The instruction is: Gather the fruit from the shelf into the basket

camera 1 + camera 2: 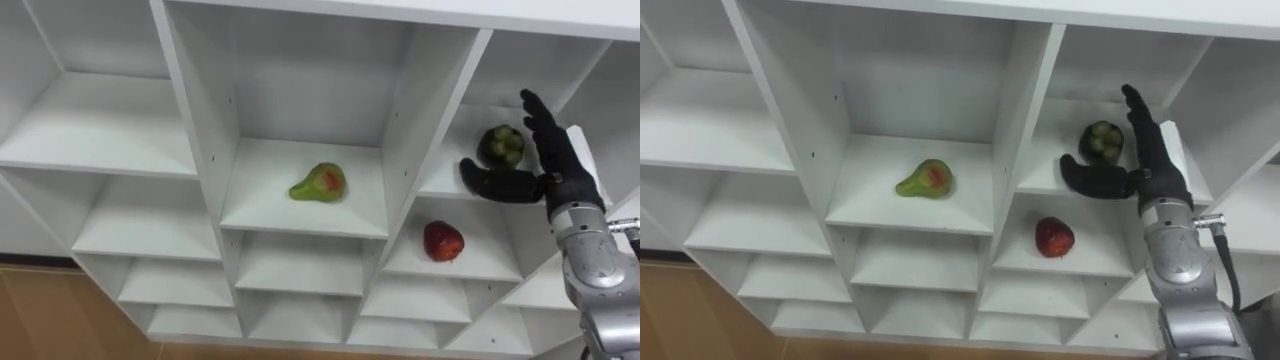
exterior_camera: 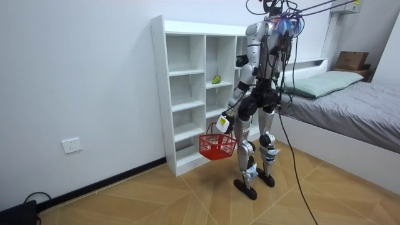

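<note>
1. The dark green fruit (image 1: 502, 145) sits in the upper right compartment of the closet (image 1: 405, 140). It is roundish, with no clear long axis.
2. It lies just left of the right hand (image 1: 553, 165). The fingers are spread straight up beside it and the thumb reaches out below it, so the fruit sits in the open gap. Whether they touch is unclear.
3. The red apple (image 1: 443, 241) lies one shelf down, and the pear (image 1: 319, 182) is at frame centre, tip pointing left.
4. In the room view the left hand (image 2: 222, 120) hangs low, hooked on the red basket (image 2: 217, 145).
5. What kind of fruit the green one is stays hard to make out.
</note>
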